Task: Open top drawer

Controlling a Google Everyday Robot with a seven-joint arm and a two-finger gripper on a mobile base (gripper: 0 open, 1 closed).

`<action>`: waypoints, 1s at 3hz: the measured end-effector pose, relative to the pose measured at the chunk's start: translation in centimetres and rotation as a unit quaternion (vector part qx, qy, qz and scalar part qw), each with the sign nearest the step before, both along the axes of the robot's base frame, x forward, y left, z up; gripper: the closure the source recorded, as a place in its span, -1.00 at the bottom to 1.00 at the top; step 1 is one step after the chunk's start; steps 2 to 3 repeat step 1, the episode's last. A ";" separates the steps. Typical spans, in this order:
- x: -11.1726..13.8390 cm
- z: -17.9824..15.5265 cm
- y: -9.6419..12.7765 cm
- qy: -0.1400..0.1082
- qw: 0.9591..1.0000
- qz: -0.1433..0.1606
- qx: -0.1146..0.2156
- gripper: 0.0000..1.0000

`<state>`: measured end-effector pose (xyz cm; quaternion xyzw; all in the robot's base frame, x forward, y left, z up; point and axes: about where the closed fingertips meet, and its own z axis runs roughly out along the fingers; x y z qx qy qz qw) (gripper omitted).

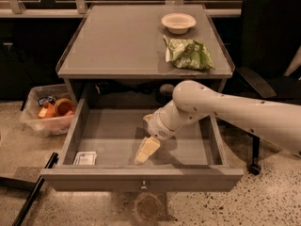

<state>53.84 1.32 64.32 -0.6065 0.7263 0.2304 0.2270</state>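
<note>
Gripper [146,150] inside one open top drawer [94,180] (its grip unclear), one packet [85,158] — above, one bowl [178,22], one bag [188,54]

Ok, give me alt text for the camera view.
The top drawer of a grey cabinet stands pulled wide open, and the gripper hangs inside it, near the front panel. A small packet lies in a front corner; a bowl and a green bag sit on the cabinet top.

The wide grey top drawer [94,178] sticks out under the grey bench [117,41]. The gripper [146,150] is inside it, near the front. A small white packet [85,158] lies in the front left corner.
</note>
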 end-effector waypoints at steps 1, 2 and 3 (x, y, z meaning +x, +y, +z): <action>0.0 0.0 0.0 0.000 1.000 0.000 0.000 -1.00; 0.0 0.0 0.0 0.000 1.000 0.000 0.000 -1.00; 0.0 0.0 0.0 0.000 1.000 0.000 0.000 -1.00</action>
